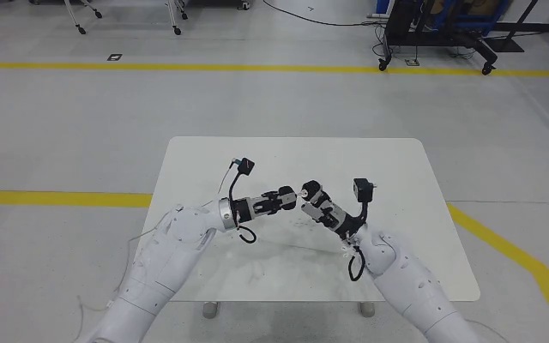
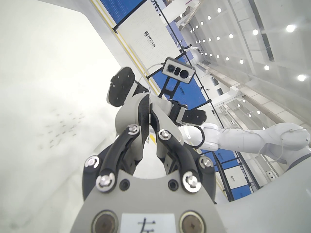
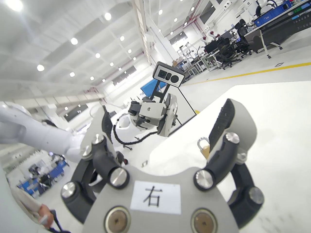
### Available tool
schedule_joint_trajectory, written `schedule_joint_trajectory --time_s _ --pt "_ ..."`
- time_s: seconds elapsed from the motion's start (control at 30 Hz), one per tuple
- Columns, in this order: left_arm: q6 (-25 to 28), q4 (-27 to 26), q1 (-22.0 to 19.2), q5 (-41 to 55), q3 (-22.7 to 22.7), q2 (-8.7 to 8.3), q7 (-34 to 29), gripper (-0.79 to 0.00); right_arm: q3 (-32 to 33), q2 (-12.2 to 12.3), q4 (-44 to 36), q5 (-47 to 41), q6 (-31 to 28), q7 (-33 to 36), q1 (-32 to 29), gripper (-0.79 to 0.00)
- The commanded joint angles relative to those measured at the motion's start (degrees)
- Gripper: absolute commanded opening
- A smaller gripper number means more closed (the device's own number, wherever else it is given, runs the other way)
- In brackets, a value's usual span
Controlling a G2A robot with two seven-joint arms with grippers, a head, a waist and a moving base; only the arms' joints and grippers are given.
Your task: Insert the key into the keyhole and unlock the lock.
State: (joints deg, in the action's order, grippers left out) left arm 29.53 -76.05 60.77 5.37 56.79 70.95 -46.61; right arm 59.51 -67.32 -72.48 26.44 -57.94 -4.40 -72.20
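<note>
Both arms meet above the middle of the white table (image 1: pixel 257 163). My left gripper (image 1: pixel 287 199) is shut, and in the left wrist view a thin metal key (image 2: pixel 149 95) sticks out from between its pressed fingertips (image 2: pixel 143 107). My right gripper (image 1: pixel 309 190) faces it, open, its black pads (image 2: pixel 120 87) spread on either side of the left gripper's tip. A small brass padlock (image 3: pixel 204 148) with a silver shackle lies on the table close beside one finger (image 3: pixel 223 120) of the right gripper (image 3: pixel 166 106), with nothing gripping it.
The tabletop around the two grippers is bare, with faint scuff marks (image 2: pixel 63 127). The table's far edge and rounded corners are well away from the grippers. A wheeled equipment rack (image 1: pixel 437 34) stands on the floor beyond the table.
</note>
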Motion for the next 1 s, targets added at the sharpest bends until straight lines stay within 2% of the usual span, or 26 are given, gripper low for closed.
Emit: schedule_joint_trajectory --time_s 0.0,0.17,0.33,0.43,0.53,0.57,0.67,0.97 --pt "-0.32 -0.43 -0.11 -1.47 -0.18 -0.12 -0.90 -0.785 1.53 1.20 -1.99 1.77 -0.06 3.83 -0.37 0.000" --pt "0.76 -0.93 -0.93 -3.16 -1.24 -0.28 -4.66 -0.785 6.93 5.38 -5.92 -3.96 -0.06 15.33 -2.01 0.000" --pt "2.33 -0.68 -1.47 -3.27 -1.77 -0.34 -5.81 -0.785 7.93 8.43 -8.37 -13.99 -0.06 29.59 -2.52 -0.015" --pt "3.56 -0.69 -1.80 -4.29 -1.69 -0.51 -6.44 -0.785 7.56 9.48 -7.60 -18.46 -0.06 36.12 -1.71 -0.117" --pt "4.91 -0.93 -2.06 -5.79 -1.84 -0.72 -7.43 -0.785 6.36 10.14 -6.72 -21.44 -0.06 41.99 -0.54 -0.336" --pt "5.16 -0.87 -2.16 -6.04 -1.93 -0.77 -7.82 -0.785 5.82 10.34 -6.86 -22.53 -0.06 44.10 -0.02 -0.385" --pt "5.31 -0.65 -2.35 -5.94 -2.29 -0.82 -8.25 -0.785 4.64 10.91 -6.80 -29.34 -0.06 49.20 1.04 -0.413" --pt "5.98 0.05 -3.04 -4.99 -3.10 -0.89 -8.57 -0.785 1.27 12.48 -6.00 -33.15 -0.06 50.68 3.19 -0.459"
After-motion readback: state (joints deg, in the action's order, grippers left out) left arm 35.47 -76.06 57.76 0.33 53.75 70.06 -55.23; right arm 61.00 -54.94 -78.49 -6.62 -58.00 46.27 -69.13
